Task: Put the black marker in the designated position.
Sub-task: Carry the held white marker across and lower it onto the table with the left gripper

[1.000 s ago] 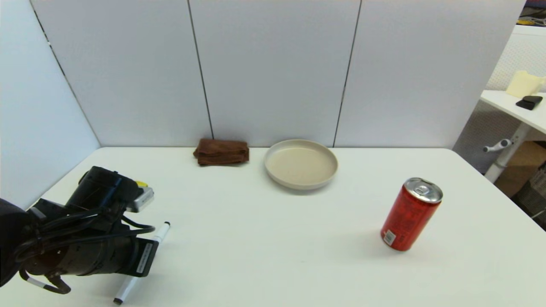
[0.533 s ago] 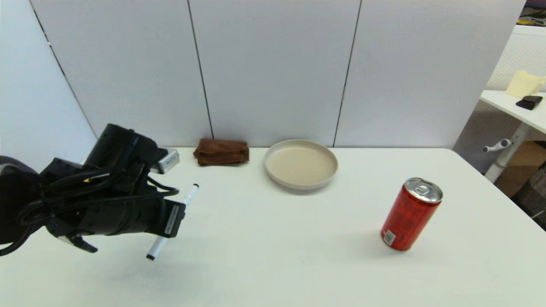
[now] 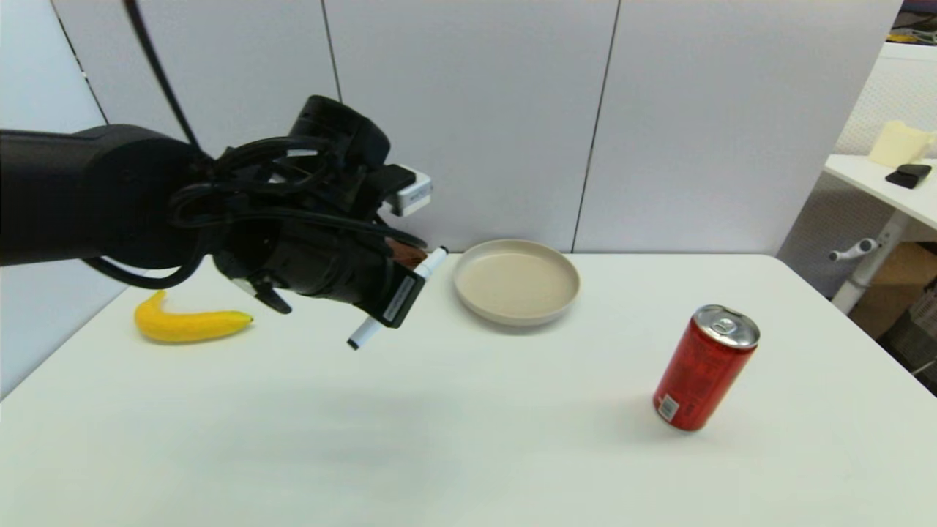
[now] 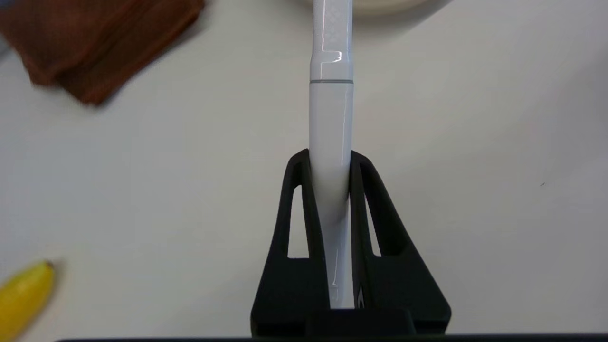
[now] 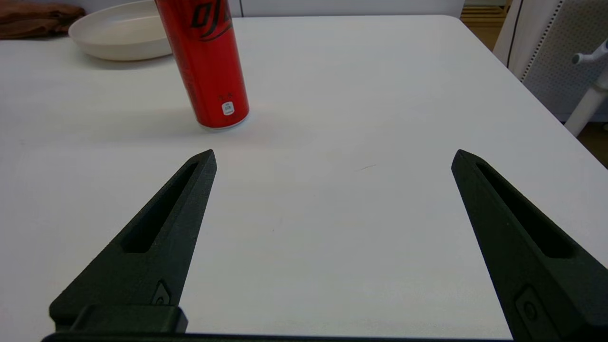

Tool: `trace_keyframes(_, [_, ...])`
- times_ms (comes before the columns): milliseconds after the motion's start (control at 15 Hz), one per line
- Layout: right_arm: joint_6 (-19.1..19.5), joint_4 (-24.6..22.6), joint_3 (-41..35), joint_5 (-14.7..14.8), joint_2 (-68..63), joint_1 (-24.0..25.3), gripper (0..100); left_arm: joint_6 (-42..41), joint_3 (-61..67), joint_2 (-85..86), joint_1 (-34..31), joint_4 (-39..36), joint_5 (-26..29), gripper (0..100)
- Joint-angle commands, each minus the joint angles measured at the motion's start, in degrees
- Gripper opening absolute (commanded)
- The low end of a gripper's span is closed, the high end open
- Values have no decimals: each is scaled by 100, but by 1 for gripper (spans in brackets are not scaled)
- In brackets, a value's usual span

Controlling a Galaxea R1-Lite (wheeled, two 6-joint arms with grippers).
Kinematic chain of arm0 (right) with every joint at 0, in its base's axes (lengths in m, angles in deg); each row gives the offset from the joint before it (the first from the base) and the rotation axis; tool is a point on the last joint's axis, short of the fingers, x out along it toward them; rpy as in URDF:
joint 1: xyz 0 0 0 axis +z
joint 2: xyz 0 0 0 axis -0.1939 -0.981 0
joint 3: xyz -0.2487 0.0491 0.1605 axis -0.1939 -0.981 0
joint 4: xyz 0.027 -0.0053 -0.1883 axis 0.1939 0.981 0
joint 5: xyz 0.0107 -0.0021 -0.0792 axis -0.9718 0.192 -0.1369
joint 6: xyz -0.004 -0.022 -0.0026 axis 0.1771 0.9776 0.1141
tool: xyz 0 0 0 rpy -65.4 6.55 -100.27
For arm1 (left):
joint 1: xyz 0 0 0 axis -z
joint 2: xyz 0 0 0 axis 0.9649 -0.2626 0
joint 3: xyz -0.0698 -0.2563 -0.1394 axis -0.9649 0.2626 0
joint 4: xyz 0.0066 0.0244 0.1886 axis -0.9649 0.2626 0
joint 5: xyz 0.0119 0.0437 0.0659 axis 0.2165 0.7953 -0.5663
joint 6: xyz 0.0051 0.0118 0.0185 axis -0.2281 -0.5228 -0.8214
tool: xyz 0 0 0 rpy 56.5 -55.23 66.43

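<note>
Banana (image 3: 192, 325) far left, plate (image 3: 517, 282) centre-back, can (image 3: 704, 367) right.

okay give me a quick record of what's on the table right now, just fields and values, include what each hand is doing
left hand: above the table, shut on the black marker, near the plate
right hand: open, empty, low over the table near the can
plate: beige, empty, at the back by the wall
red can: upright, on the robot's right
banana: lying at the left edge
brown cloth: folded, beside the plate
table: white
</note>
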Motion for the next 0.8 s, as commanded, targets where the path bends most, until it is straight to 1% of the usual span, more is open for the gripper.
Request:
trace_keyframes(67, [-2, -1, 0, -1, -7, 1, 100, -762, -1139, -1025, 272, 136, 273, 0])
trace_keyframes(333, [-2, -1, 0, -1, -7, 1, 100, -999, -2035, -1710, 447, 136, 651, 0])
trace_keyframes(467, [-2, -1, 0, -1, -7, 1, 100, -1236, -2782, -2088, 491, 355, 1020, 0])
trace_keyframes(533, [-2, -1, 0, -1, -7, 1, 100, -1280, -2870, -2185, 509, 373, 1116, 0])
trace_keyframes(800, [-2, -1, 0, -1, -7, 1, 100, -1280, -2879, -2405, 597, -154, 1204, 0])
